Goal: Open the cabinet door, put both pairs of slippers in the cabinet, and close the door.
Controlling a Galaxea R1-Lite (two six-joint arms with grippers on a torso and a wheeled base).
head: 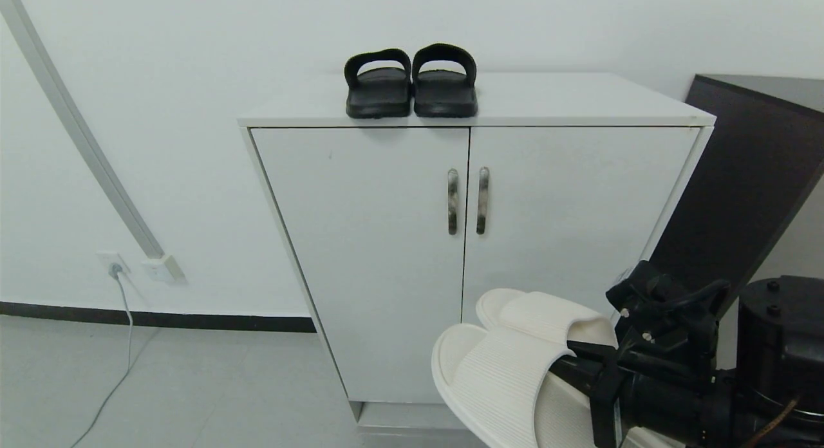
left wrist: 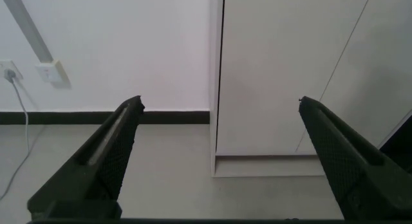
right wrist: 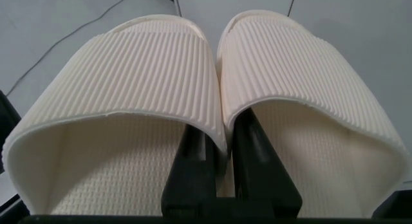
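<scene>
Against the wall, the cabinet, both doors shut. In front of its right door, low down, white slippers side by side, inner walls clamped together by the right hand, one finger inside each slipper. On the cabinet's top, at the front edge above the left door, black slippers, paired and touching. Facing the cabinet's lower left corner, the left hand, fingers wide apart. At the cabinet's middle seam, two upright handles.
</scene>
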